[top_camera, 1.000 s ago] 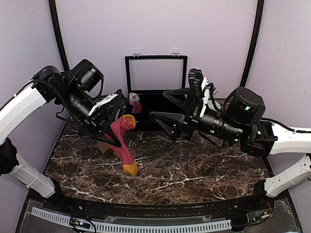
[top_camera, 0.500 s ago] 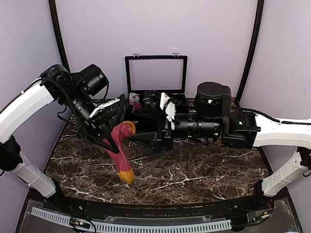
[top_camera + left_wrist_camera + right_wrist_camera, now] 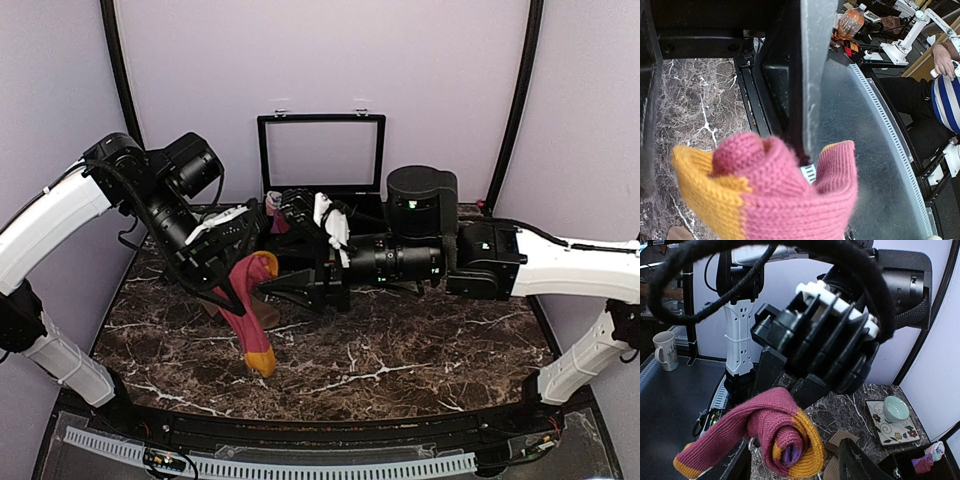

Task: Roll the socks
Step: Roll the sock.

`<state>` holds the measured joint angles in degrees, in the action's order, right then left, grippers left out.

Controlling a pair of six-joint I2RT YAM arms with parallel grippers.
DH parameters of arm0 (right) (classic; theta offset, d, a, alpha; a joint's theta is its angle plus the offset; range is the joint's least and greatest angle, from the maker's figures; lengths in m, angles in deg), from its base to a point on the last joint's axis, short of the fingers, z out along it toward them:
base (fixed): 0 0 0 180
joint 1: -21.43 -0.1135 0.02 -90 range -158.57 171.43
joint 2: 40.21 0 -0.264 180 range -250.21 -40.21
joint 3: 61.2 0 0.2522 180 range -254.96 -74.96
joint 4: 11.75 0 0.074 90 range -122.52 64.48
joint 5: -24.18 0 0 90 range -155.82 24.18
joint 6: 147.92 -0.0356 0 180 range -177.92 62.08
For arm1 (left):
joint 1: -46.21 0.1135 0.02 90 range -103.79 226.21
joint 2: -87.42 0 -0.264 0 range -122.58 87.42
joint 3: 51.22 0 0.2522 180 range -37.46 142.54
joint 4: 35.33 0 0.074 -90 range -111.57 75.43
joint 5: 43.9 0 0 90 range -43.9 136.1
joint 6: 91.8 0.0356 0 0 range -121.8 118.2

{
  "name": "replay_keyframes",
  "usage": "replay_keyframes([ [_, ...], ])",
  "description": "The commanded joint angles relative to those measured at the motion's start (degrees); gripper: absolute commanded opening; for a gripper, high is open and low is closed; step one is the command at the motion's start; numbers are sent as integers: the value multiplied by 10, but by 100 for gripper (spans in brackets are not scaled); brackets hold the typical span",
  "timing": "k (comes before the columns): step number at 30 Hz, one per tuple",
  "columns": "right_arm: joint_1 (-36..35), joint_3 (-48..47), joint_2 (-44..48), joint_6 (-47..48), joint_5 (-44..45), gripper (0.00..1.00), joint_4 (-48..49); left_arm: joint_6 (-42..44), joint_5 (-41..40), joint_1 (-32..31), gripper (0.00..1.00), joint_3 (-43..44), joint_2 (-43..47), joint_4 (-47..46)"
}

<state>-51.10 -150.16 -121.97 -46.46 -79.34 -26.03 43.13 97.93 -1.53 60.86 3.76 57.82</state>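
Note:
The red-maroon sock (image 3: 250,310) hangs from my left gripper (image 3: 240,265), which is shut on its rolled upper end. Its orange toe (image 3: 262,362) hangs above the marble table (image 3: 420,350). In the left wrist view the knit (image 3: 780,200) fills the space between the jaws. My right gripper (image 3: 268,272) is open and reaches left, one finger on each side of the roll. In the right wrist view the roll (image 3: 790,440) shows a purple core and an orange edge, between my two fingertips (image 3: 857,462). The tan-brown sock (image 3: 213,308) lies flat under the hanging one and also shows in the right wrist view (image 3: 837,452).
A black case (image 3: 320,125) with its lid up stands at the back. It holds the pink and light-blue bundle (image 3: 275,203). A patterned tile with a pale green cup (image 3: 895,410) sits on the marble at the back right. The front rail (image 3: 300,462) runs along the near edge.
My right arm has swung left across the table, and its open jaws have closed in around the rolled end. My left gripper has kept hold of the sock and shifted slightly.

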Motion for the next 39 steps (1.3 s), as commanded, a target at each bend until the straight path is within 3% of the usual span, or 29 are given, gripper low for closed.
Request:
replay_keyframes([
  [1, 5, -25, -11, -18, -5, 54, 2, 16, -9, 3, 0, 5, 16, 7],
  [10, 5, -29, -31, -72, -10, 0, 6, -22, -129, 3, 0, -30, 38, -84],
  [18, 4, -38, -76, -216, 115, 0, 21, -51, -370, 3, 9, -123, 88, -273],
  [27, -1, -8, -127, -384, 135, 0, 172, -16, -436, 1, 9, -187, 122, -341],
  [32, -2, -5, -138, -460, 127, 0, 192, 20, -565, -2, 12, -260, 162, -451],
  [37, -2, -8, -145, -498, 106, 0, 199, 45, -599, -2, 32, -295, 190, -511],
  [39, -2, -12, -147, -510, 99, 0, 196, 44, -592, -2, 34, -291, 192, -506],
])
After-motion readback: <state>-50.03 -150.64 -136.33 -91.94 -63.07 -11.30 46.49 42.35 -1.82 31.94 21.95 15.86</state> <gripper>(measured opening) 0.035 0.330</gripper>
